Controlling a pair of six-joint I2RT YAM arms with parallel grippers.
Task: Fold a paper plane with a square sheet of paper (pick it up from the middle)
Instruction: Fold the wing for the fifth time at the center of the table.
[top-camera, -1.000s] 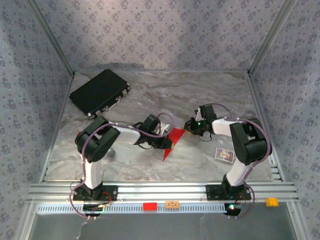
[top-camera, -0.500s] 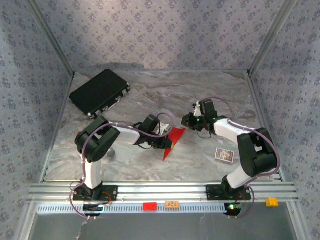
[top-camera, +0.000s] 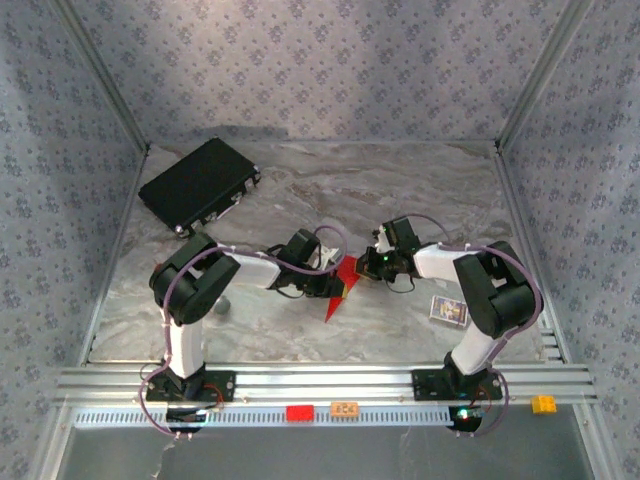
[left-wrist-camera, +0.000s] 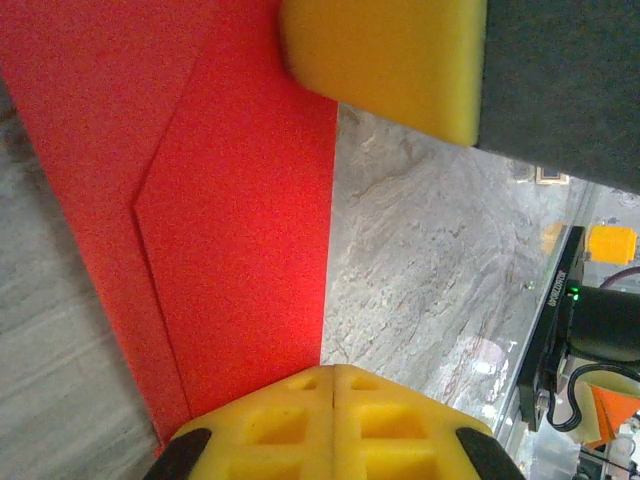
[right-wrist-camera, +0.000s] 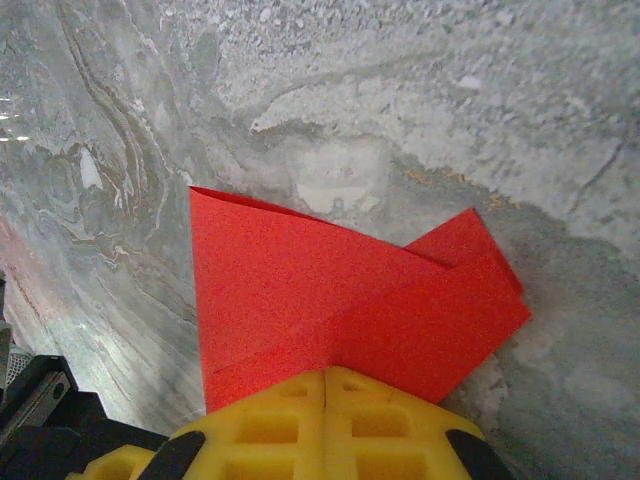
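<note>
With the left gripper (left-wrist-camera: 333, 378) closed, pinning the red paper (right-wrist-camera: 300, 290), the right gripper (right-wrist-camera: 327, 374), clamped on its edge, should crease slowly.

The far half of the tabletop (top-camera: 420, 180) lies bare from the middle to the far right corner. The case (top-camera: 198, 185) fills the far left corner, close to the left wall (top-camera: 60, 200). Across the middle the two arms form a barrier: the left gripper (top-camera: 338, 287) and the right gripper (top-camera: 372, 266) meet at the paper (top-camera: 337, 300), leaving hardly a gap to pass between them. Along the near edge, between the arms' bases, the tabletop is open up to the paper. A card (top-camera: 449, 311) lies just beside the right arm, near the right edge. A small grey object (top-camera: 222, 305) sits beside the left arm.
</note>
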